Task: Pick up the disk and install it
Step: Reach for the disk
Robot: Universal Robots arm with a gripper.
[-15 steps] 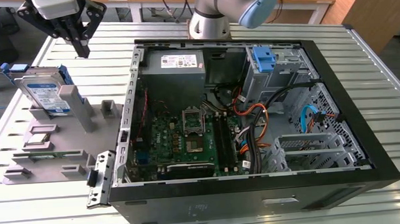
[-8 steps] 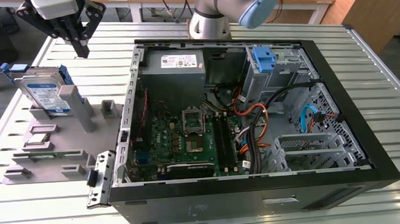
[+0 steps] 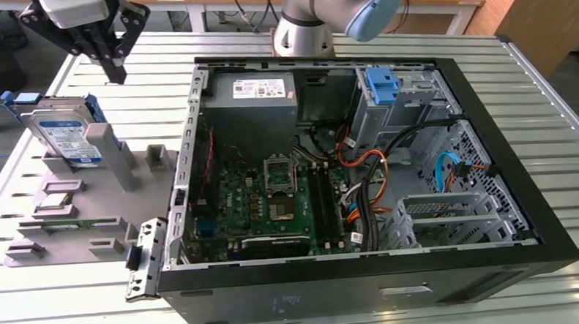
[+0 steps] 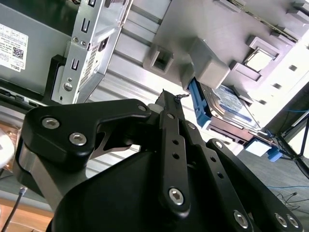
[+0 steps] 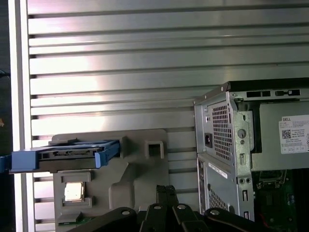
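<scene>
The disk (image 3: 68,139) stands on edge in a slot of the grey holder (image 3: 123,169) at the exterior view's left, its white-and-blue label facing out and blue rails along its sides. In both wrist views the disk (image 4: 226,103) (image 5: 67,154) sits in that holder, edge-on in the first wrist view. My gripper (image 3: 112,70) hangs above and behind the disk, apart from it. Its black fingers (image 4: 170,116) are pressed together with nothing between them, and the gripper (image 5: 166,189) points down at the holder.
An open computer case (image 3: 507,218) lies on the slatted metal table (image 3: 550,85), with the motherboard, cables, a grey power supply (image 3: 257,90) and a blue bracket (image 3: 384,83) inside. A chip (image 3: 59,203) and other small parts sit in the grey holder. The arm's base (image 3: 303,29) stands behind the case.
</scene>
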